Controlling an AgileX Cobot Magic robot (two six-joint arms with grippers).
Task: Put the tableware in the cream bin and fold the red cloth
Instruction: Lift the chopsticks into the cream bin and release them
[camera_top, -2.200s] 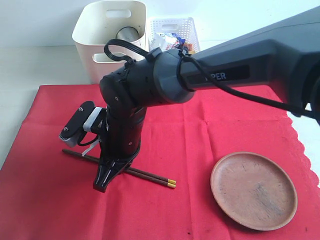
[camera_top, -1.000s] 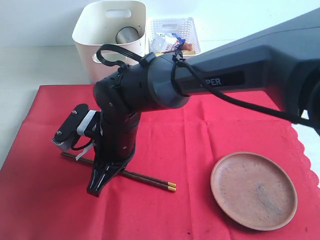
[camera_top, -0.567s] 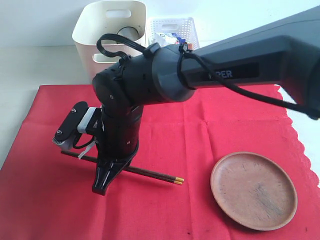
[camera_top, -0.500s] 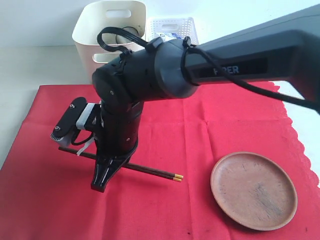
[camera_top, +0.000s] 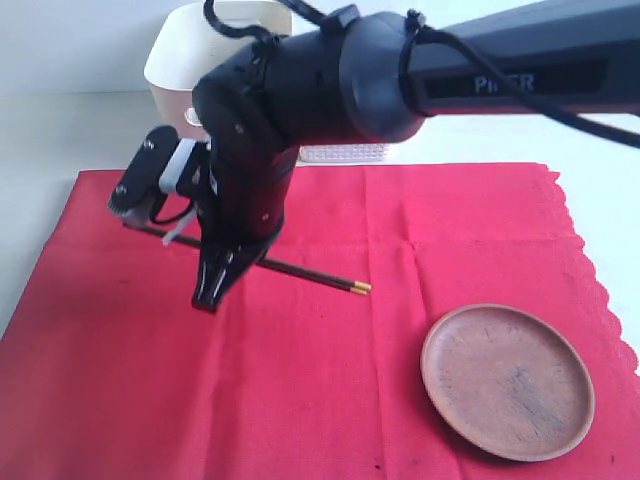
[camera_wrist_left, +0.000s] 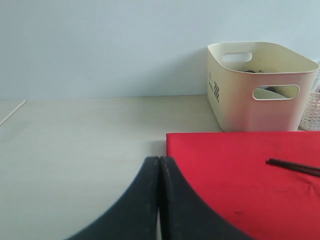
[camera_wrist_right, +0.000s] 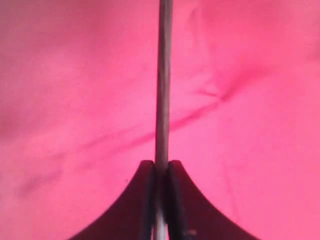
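Two grippers, both closed. Right gripper (camera_top: 208, 295) reaches across to the left side of the large bright red fabric cloth (camera_top: 350, 400) and is clamped on the brown chopsticks with yellow tips (camera_top: 310, 275). The grip is partway along the shafts: dark ends stick out on one side of the jaws, yellow tips on the other, pointing toward the middle of the cloth. The right wrist view shows the jaws pinching the shafts tight, but the two sticks show as a single thin shaft. The chopsticks look raised off the cloth, though I can't confirm that from the exterior view.

Left gripper (camera_wrist_left: 159, 161) has its jaws pressed flat together with nothing between them. It sits over the bare pale bench (camera_wrist_left: 75, 140), just beside a corner of the cloth.

Round brown wooden plate (camera_top: 507, 380) lies flat on the cloth near its scalloped edge, well apart from the chopsticks.

Tall cream plastic bin with oval cut-out handles (camera_wrist_left: 250, 107) stands on the bench, just past the cloth's edge. Something dark is inside it; can't tell what. Small white lattice-walled basket (camera_wrist_left: 312, 110) stands just beside the bin.
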